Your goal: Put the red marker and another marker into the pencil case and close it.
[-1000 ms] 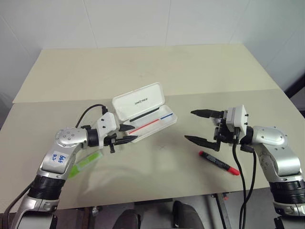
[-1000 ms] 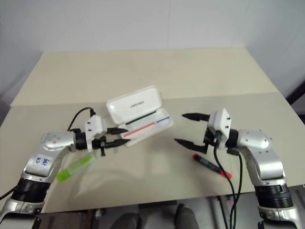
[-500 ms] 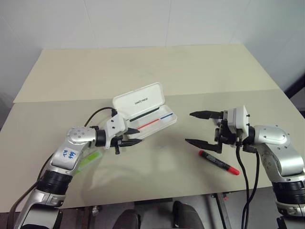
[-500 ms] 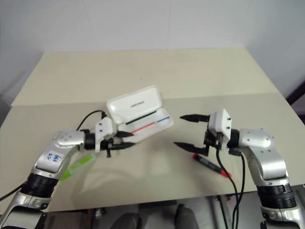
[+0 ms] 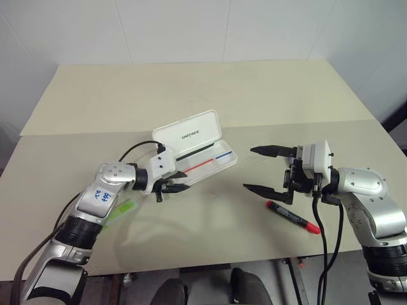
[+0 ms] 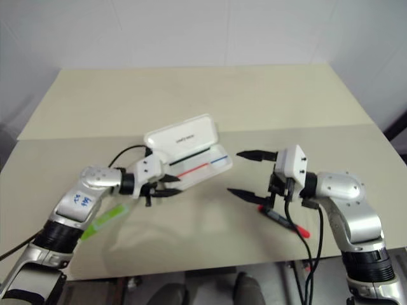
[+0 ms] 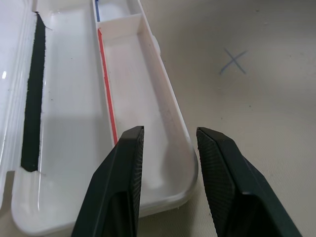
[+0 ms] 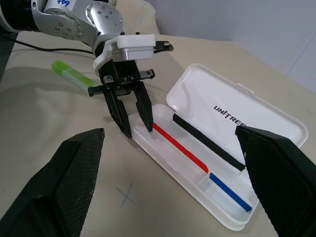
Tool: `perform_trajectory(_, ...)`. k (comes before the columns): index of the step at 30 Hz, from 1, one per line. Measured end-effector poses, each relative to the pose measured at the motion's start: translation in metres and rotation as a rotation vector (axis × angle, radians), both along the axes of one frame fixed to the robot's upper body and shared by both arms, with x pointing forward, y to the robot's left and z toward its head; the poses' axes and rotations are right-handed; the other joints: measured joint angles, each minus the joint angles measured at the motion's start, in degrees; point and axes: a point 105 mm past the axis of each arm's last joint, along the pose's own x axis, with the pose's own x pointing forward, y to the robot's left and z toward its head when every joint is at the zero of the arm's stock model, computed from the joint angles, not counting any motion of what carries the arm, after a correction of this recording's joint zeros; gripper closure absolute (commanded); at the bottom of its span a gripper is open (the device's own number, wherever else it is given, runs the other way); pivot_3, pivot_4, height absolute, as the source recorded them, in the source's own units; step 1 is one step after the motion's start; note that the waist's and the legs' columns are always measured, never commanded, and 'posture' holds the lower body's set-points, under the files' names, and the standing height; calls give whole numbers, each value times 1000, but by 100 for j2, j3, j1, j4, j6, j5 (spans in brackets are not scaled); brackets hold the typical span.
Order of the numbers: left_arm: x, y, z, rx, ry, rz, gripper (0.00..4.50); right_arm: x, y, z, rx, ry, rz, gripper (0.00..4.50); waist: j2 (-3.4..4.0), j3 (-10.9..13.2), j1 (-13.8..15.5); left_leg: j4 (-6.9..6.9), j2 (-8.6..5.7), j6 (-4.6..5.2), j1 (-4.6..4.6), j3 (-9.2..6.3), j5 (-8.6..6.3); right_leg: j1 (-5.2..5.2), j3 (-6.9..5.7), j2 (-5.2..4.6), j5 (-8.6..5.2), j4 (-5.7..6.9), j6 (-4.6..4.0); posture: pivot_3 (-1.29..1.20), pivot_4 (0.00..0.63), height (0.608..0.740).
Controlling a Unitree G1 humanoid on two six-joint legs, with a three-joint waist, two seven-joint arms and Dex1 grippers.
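Pencil case (image 5: 202, 150) open beside partly open, empty left gripper (image 5: 180, 185); right gripper (image 5: 262, 169) wide, empty.

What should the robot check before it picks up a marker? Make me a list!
1. Pencil case lid open: ok.
2. Case tray free of markers: ok.
3. Red marker lying free on the table: ok.
4. Green marker reachable: ok, lying beside the left arm.
5. Right pincer open, holding nothing: ok.
6. Left pincer holding nothing: ok, fingers apart at the case's end.
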Motion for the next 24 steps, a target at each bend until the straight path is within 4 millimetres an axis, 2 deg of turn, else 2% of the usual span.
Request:
perform_trajectory(16, -1, -19, -4, 116, 87, -43, 2753, 4, 5, 12, 6, -50, 1, 0, 0, 0, 63, 5, 0, 0, -1, 0, 0, 1, -2, 0, 0, 2, 0, 0, 150, 740)
perform_trajectory(19, 1, -19, -3, 131, 78, -37, 3253, 4, 6, 17, 6, -69, 6, 0, -1, -1, 68, 13, 0, 0, -2, -1, 0, 4, -1, 0, 0, 3, 0, 0, 150, 740)
perform_trajectory(22, 2, -20, -2, 148, 53, -28, 4249, 5, 7, 18, 7, -75, 9, 0, -2, -1, 67, 15, 0, 0, -1, -1, 0, 6, 0, 0, 0, 5, 0, 0, 150, 740)
perform_trajectory(24, 4, -16, -1, 169, 36, -18, 4496, 5, 9, 19, 6, -76, 17, 0, -2, -2, 85, 21, 0, 0, -1, -6, 0, 9, -1, 0, 0, 8, 0, 0, 150, 740)
